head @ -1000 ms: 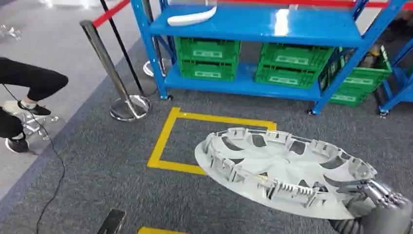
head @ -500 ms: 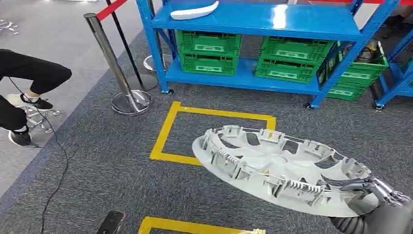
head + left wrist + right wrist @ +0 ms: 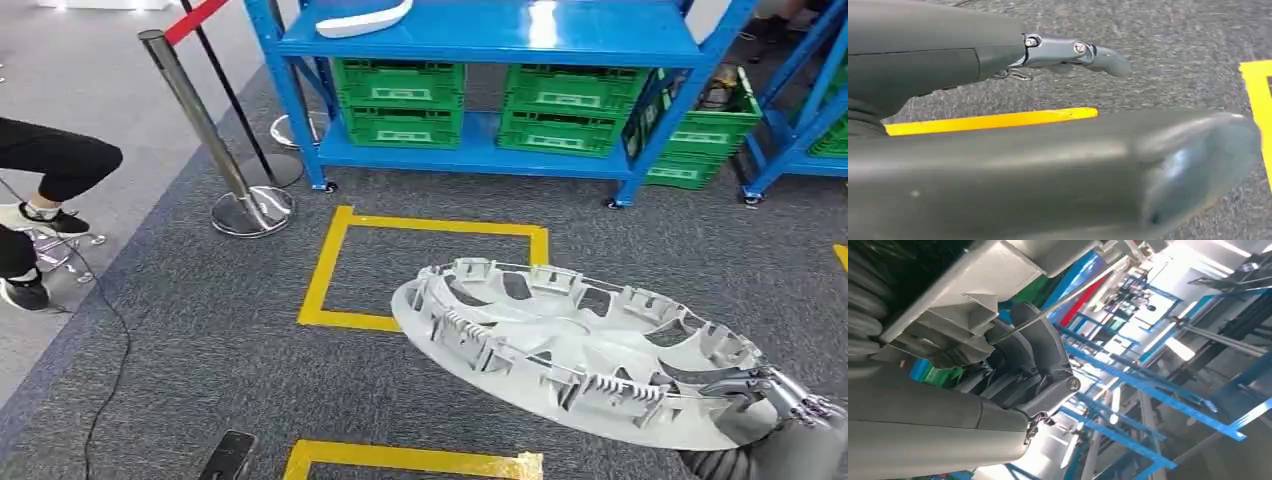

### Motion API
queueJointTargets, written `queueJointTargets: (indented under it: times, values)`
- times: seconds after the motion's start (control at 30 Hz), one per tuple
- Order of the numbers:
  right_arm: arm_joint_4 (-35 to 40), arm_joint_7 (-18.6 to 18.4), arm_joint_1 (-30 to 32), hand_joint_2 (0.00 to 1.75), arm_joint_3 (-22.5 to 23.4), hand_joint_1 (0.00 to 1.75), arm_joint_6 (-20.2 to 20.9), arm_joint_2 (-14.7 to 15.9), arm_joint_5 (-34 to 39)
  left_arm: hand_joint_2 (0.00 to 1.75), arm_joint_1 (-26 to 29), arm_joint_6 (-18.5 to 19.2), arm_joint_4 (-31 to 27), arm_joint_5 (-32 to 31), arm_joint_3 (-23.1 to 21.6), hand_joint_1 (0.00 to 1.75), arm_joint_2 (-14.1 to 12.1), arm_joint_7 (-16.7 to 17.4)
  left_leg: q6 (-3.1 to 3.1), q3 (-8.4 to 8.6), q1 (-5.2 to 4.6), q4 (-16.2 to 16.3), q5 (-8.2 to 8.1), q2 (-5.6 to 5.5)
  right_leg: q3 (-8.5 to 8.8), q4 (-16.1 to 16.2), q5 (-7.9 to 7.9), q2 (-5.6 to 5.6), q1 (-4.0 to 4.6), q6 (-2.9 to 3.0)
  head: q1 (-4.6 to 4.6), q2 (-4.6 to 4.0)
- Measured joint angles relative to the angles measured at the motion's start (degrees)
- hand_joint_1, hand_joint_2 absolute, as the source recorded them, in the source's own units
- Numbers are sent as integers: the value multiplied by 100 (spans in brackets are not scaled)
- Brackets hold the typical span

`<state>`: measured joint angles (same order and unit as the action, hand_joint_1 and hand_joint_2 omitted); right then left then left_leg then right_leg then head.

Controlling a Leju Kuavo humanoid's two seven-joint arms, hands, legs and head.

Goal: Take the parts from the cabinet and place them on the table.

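Observation:
A grey wheel cover (image 3: 570, 350) hangs tilted over the carpet at the lower right of the head view, ribbed inner side up. My right hand (image 3: 790, 410) grips its near right rim. In the right wrist view the dark fingers (image 3: 1033, 365) curl around the cover's edge (image 3: 998, 265). My left hand (image 3: 1048, 150) hangs over the carpet with its fingers (image 3: 1068, 50) stretched out and nothing in it. A white curved part (image 3: 362, 18) lies on the upper shelf of the blue cabinet (image 3: 480, 30).
Green crates (image 3: 400, 95) fill the cabinet's lower shelf. A chrome post (image 3: 210, 140) with a red belt stands at its left. A seated person's legs (image 3: 50, 170) are at the far left. Yellow tape squares (image 3: 330, 270) mark the carpet; the dark shape at the bottom is my left hand's fingertip.
The whole picture has shifted: the cabinet slid up and left and another yellow tape line has come in at the right edge. The wheel cover stays in my right hand.

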<state>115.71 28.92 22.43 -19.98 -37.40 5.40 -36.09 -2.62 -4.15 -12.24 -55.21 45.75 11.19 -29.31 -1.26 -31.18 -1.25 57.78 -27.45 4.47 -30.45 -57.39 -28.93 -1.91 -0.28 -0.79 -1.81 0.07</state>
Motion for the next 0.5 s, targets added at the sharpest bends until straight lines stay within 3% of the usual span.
queueJointTargets:
  times: [0.03,0.07,0.1,0.13,0.17,0.2,0.23,0.3,0.33,0.37,0.47,0.5]
  values:
    - [0,0,5,175,7,175,19,0,-2,0,-6,0,0,0,0,0,-9,-2,49,-27,22,65,-89,-108,6,24,32,28,-38,36,5,0]
    - [0,0,1,175,13,175,26,0,-2,0,-6,0,0,-2,0,0,-9,-9,101,-110,42,282,-280,-286,-5,23,49,71,-43,62,-29,0]
    - [0,2,-4,175,11,175,31,0,-2,0,-3,0,0,-2,0,0,-9,-11,135,-261,70,674,-515,-356,-21,23,63,99,-44,85,-37,0]
    - [0,4,-5,175,11,175,37,0,-4,0,3,0,0,-2,0,0,-9,-13,161,-479,94,1196,-760,-370,-38,20,72,149,-40,97,-39,0]
    - [0,4,-2,175,15,175,37,0,-4,0,10,0,0,-2,0,0,-13,-13,175,-647,105,1595,-905,-370,-53,14,81,192,-38,98,-39,0]
    - [0,4,4,175,20,175,37,0,-9,0,19,0,0,-2,0,0,-13,-13,181,-722,111,1777,-913,-371,-63,7,86,236,-38,93,-39,0]
    - [0,4,10,175,22,175,42,0,-9,0,25,0,0,-2,0,0,-15,-13,182,-665,118,1687,-772,-372,-65,0,89,287,-39,89,-39,0]
    - [0,4,11,175,20,175,42,0,-9,0,21,0,0,-9,0,0,-18,-13,152,-268,135,843,-250,-431,-61,-23,93,391,-40,77,-39,0]
    - [4,4,12,175,20,175,41,0,-11,0,23,0,0,-17,0,0,-24,-13,126,-42,143,347,-20,-564,-62,-26,93,433,-41,71,-42,0]
    - [13,4,11,175,22,175,41,0,-15,0,27,0,0,-17,0,0,-33,-11,101,60,144,154,-77,-751,-90,-29,103,462,-28,38,-31,0]
    - [30,0,19,175,22,175,41,0,-18,0,19,0,0,-20,2,0,-37,-9,70,17,118,32,-83,-681,-226,-46,173,583,-59,-87,-31,0]
    - [37,2,35,175,22,175,41,0,-18,0,20,0,0,-20,2,0,-37,-9,24,14,125,-7,-51,-646,-236,-28,194,611,-61,-131,-37,0]
